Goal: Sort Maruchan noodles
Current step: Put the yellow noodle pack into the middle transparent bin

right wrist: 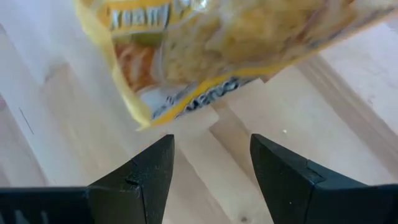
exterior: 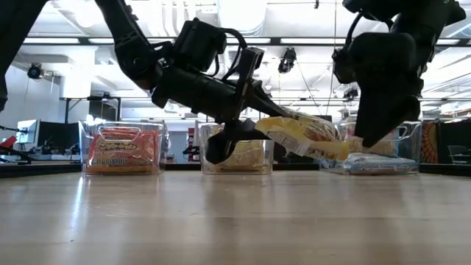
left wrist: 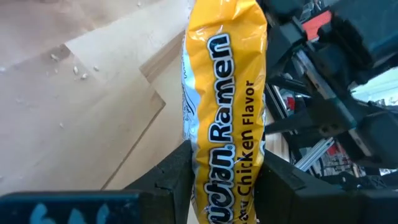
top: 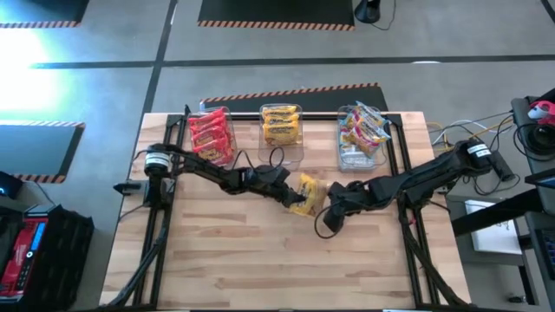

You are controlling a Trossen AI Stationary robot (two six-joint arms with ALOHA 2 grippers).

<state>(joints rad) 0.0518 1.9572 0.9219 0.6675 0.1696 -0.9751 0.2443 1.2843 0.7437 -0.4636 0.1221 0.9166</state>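
Note:
A yellow Maruchan noodles packet (top: 309,192) hangs above the middle of the table, with my left gripper (top: 290,187) shut on it. My right gripper (top: 333,208) stands just to the packet's right, open, with nothing between its fingers (right wrist: 149,171). In the right wrist view the packet (right wrist: 217,43) shows just beyond those fingers. Along the far edge stand three clear bins. The left one (top: 211,135) has red packets, the middle one (top: 281,124) yellow packets and the right one (top: 360,137) multicoloured packets. My left gripper pinches the yellow packet between its two fingers (left wrist: 174,180) at the packet's near end (left wrist: 214,168). It comes from the table's left, slanting a little downward. The packet sticks out beyond the fingers, lifted clear of the table, its free end (exterior: 331,151) drooping lower.
Bare wooden table top (top: 260,260) lies between the arms and the near edge. Dark frame rails (top: 408,173) run along both sides of the table. Cables and equipment (top: 520,130) sit off the table to the right.

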